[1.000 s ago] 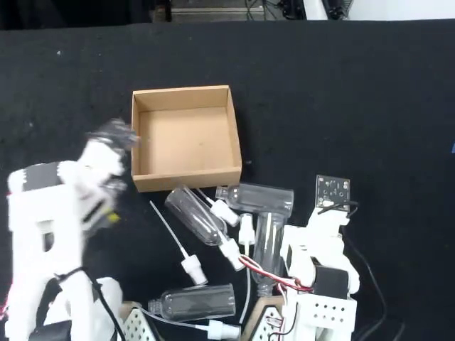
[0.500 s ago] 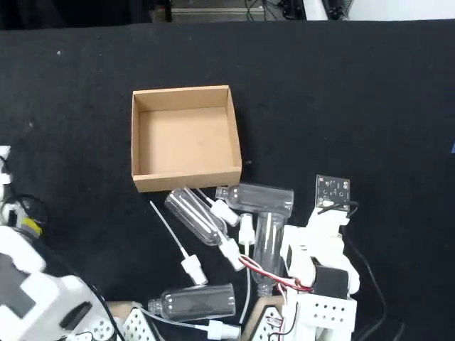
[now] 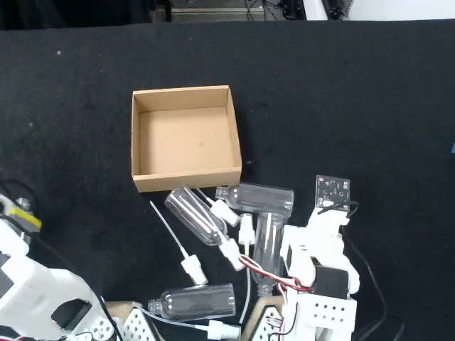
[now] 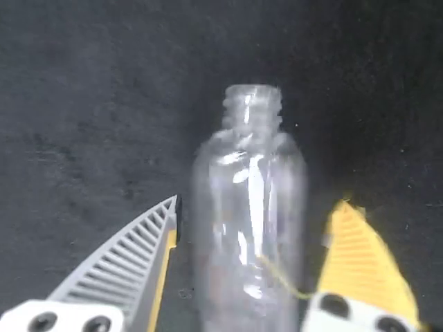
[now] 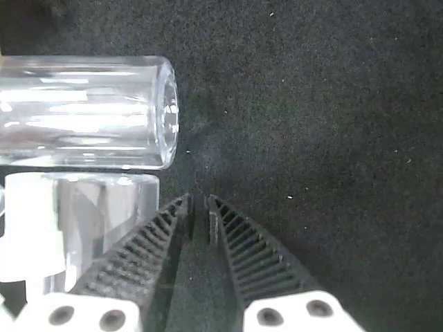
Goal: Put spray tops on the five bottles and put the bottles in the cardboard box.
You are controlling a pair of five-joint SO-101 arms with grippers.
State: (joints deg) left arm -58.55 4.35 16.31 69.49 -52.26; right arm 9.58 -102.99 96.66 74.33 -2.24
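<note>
At the far left, your left claw (image 4: 257, 202) stood wide with a bottle (image 4: 250, 207) between its jaws. A dark strip showed on either side, so I judged the bottle straddled rather than gripped. Its threaded neck was bare.

Near the front edge of the table (image 3: 370, 106), a second bottle (image 3: 195, 302) lay on its side, neck also bare. A loose top (image 3: 220, 329) lay just beside it. A tubed top (image 3: 192, 266) lay a little farther out, its long tube running toward the box.

Beyond those lay three more, touching one another: a slanted bottle (image 3: 195, 215), a crosswise bottle (image 3: 259, 197) and a lengthwise bottle (image 3: 269, 245). White tops (image 3: 247, 227) sat among them. Whether any of those tops was seated on a neck, I could not tell.

Your right claw (image 5: 197, 200) was pinched together on nothing, just beside the flat ends of two of them.

Farthest out, the box (image 3: 186, 177) stood open with no bottle in it.

By my reading you were at the very start. Nothing was packed, at least two necks were plainly uncapped, and all five bottles were left to cap and box.
</note>
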